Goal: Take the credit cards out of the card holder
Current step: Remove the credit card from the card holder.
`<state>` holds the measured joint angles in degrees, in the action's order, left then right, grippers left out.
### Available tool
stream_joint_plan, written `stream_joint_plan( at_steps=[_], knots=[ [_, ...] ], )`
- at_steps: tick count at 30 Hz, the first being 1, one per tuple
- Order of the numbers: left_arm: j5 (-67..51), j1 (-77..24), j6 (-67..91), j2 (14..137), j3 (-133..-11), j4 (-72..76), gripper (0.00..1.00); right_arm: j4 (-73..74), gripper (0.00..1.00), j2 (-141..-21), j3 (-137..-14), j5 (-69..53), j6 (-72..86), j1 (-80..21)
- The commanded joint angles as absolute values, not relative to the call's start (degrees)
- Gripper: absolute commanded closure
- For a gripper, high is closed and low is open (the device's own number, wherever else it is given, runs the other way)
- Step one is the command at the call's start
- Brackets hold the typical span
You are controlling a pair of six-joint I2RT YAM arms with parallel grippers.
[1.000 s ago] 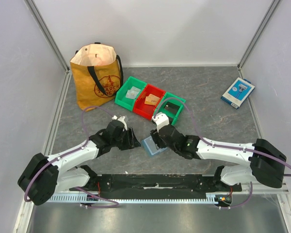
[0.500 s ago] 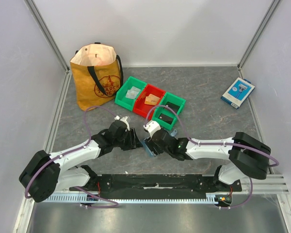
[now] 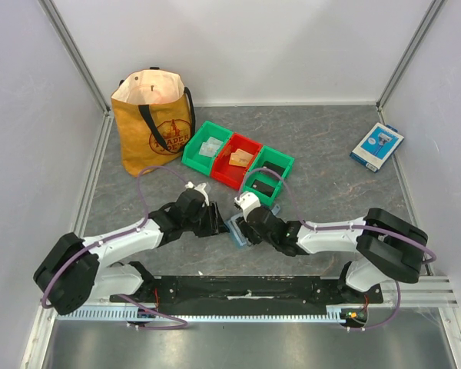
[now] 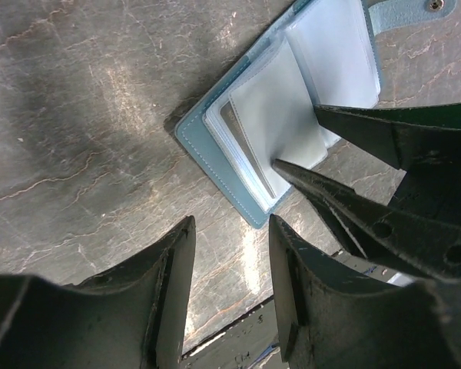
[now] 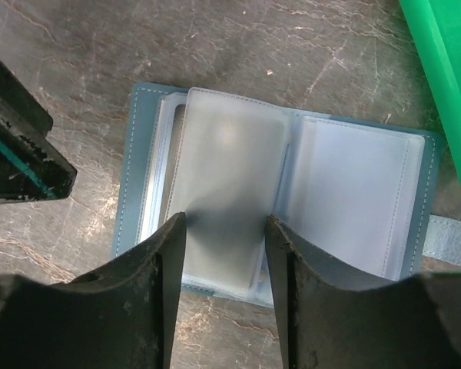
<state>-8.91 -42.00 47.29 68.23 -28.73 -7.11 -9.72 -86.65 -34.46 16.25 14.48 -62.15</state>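
The card holder (image 3: 236, 231) lies open and flat on the table (image 3: 330, 161), between my two grippers and near the front edge. My right gripper (image 5: 224, 231) is the nearer one: it hangs directly over the holder, jaws apart and clamped on nothing, with the fingertips (image 4: 323, 188) straddling the middle clear sleeve. In the right wrist view, the open holder's long axis runs from side to side, parallel to the line across the jaw gap, and the fold runs away from me, just off the right-hand finger. My left gripper (image 4: 232, 231) stands just beside the holder's near corner, over bare table, jaws apart and empty. Note: the credit cards cannot be confirmed. A darker edge (image 4: 242, 138) shows inside the stacked sleeves, but the plastic is cloudy. My own fingers hide the holder's near edge, and the snap tab (image 4: 407, 9) is cut off by the frame.
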Motion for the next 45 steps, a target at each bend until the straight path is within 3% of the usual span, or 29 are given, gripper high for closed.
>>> stream_joint_plan(
  at_steps=[1, 12, 31, 38, 45],
  knots=[
    [-8.2, -42.8, 49.1, 69.3, -31.3, -4.5, 0.51, -11.2, 0.50, -86.0, -31.4, 13.4, 17.0, -60.1],
    [-5.0, -43.2, 52.3, 73.0, -31.4, -0.2, 0.50, -19.8, 0.67, -84.9, -26.2, 3.6, 23.7, -55.2],
    [-6.9, -43.3, 59.1, 82.0, -29.3, 10.5, 0.43, -30.1, 0.68, -89.0, -23.5, -3.4, 31.6, -53.8],
    [-7.3, -44.6, 60.6, 79.8, -29.2, 11.3, 0.45, -30.8, 0.69, -89.6, -23.5, -3.8, 32.3, -53.8],
    [-0.3, -44.8, 57.4, 74.6, -29.0, 10.5, 0.43, -30.9, 0.70, -89.6, -23.3, -3.7, 32.6, -53.7]
  ],
)
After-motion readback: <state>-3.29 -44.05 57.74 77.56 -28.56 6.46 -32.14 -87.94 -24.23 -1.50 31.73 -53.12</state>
